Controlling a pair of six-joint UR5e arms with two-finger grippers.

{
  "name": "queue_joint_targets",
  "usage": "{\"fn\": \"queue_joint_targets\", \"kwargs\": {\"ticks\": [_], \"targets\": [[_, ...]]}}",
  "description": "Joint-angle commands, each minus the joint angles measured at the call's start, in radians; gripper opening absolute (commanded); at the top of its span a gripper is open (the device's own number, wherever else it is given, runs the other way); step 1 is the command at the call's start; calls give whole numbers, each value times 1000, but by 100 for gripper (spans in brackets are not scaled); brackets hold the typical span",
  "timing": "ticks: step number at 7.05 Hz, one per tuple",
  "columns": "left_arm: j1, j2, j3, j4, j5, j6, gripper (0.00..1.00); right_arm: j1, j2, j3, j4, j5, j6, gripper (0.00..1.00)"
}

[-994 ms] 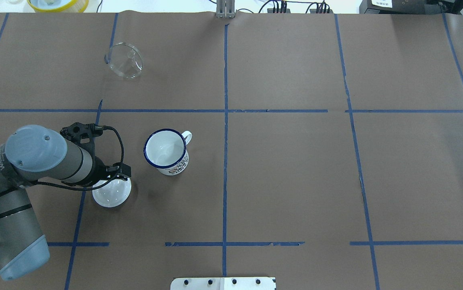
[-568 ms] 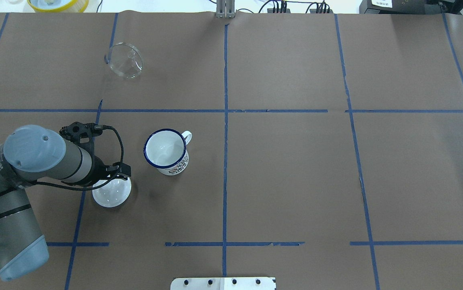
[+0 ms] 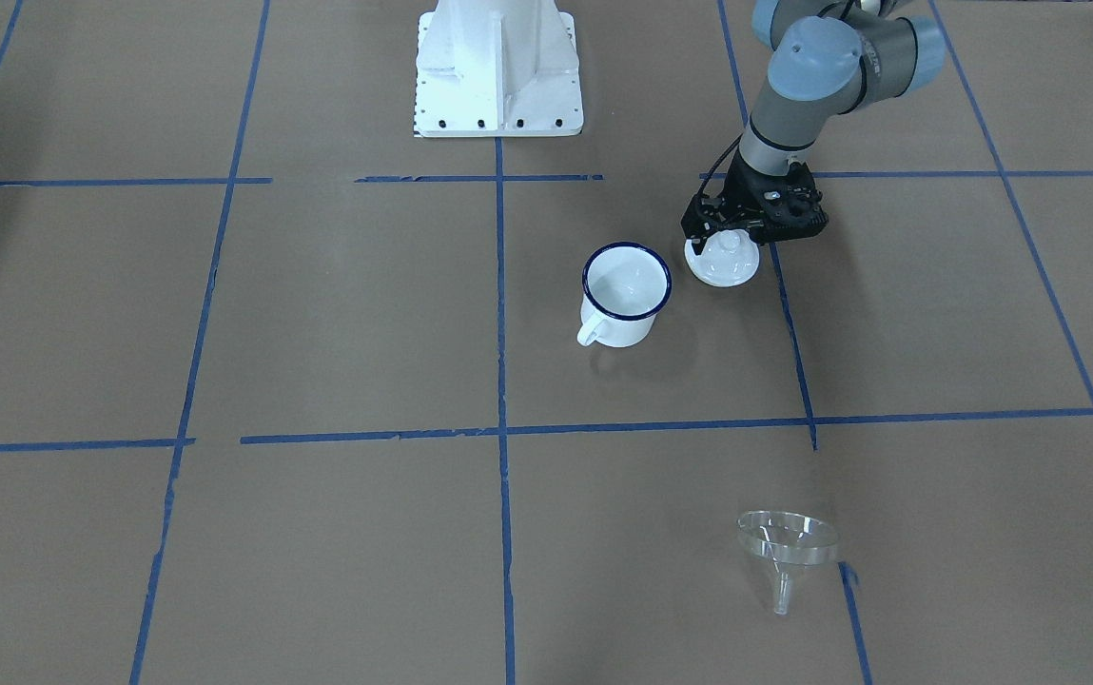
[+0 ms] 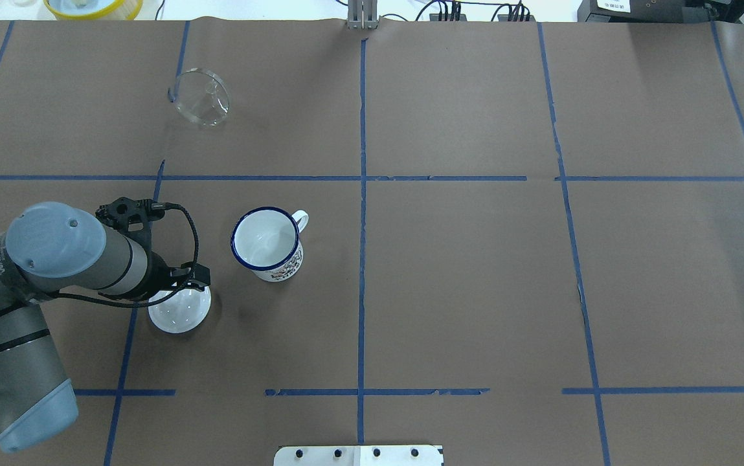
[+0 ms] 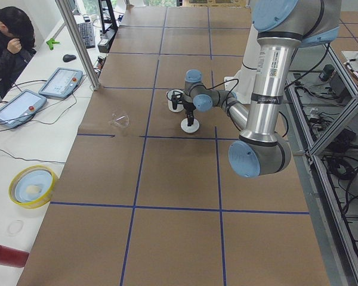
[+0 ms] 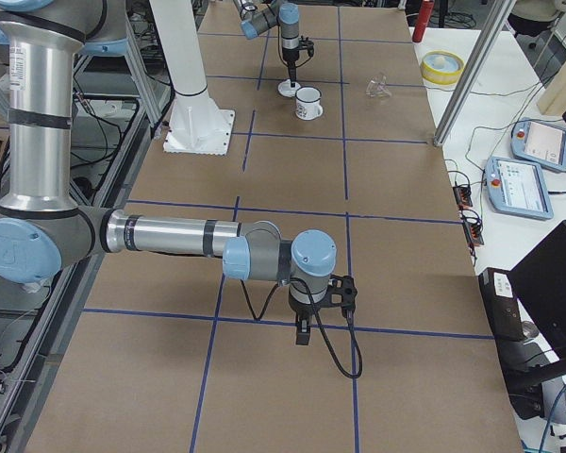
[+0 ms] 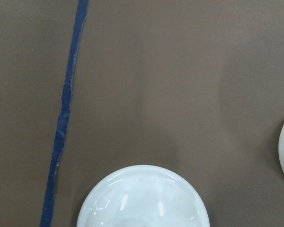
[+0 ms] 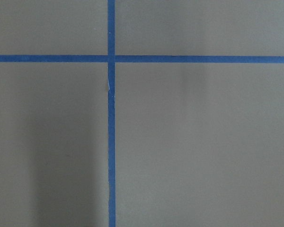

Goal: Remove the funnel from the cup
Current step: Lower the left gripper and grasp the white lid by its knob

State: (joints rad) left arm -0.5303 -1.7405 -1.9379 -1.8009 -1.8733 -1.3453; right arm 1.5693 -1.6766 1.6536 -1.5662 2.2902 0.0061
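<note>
Lying well apart from the cup, the funnel (image 3: pixel 787 547) rests on the table (image 3: pixel 318 314) in the far left square from the robot's side, so it looks already out of the cup. It appears tipped on its side, with its round rim raised toward the front-facing camera and its narrow stem pointing away from the robot.

The funnel is clear plastic with a wide cone. It is likely very light, stiff and smooth, so it could slip from a pinch or roll in an arc if nudged. Its transparency makes its edges faint against the brown paper. The surest hold would probably be a pinch across the cone wall at the rim, one finger inside and one outside. The stem is thin and tapered and seems a poorer choice.

The cup (image 3: pixel 617 323) is a white enamel mug with a dark blue rim, a loop handle and a printed pattern low on one side. It stands upright and empty near the table's middle line. It is hard and glossy.

Just beside it sits a white domed lid (image 3: pixel 725 268) with a knob. The left end effector (image 3: pixel 731 238) hangs directly over that knob. Whether its jaws are spread or closed on the knob I cannot tell.

The right end effector (image 6: pixel 304 332) hangs high over bare paper and blue tape lines (image 3: pixel 498 333), far from everything. Its opening cannot be told.
</note>
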Motion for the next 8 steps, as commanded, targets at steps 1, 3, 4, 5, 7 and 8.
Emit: {"fn": "queue_joint_targets", "kwargs": {"ticks": [1,3,4,5,7,8], "targets": [[1,4,2,0,-1,0,97,0,0,0,0,0,0,100],[1,15,-1,0,-3,2,86,0,0,0,0,0,0,100],[1,15,-3,0,-3,3,86,0,0,0,0,0,0,100],[1,15,-6,0,-3,3,86,0,0,0,0,0,0,100],[15,13,-6,0,-4,0,86,0,0,0,0,0,0,100],[18,13,-6,0,-4,2,86,0,0,0,0,0,0,100]]}}
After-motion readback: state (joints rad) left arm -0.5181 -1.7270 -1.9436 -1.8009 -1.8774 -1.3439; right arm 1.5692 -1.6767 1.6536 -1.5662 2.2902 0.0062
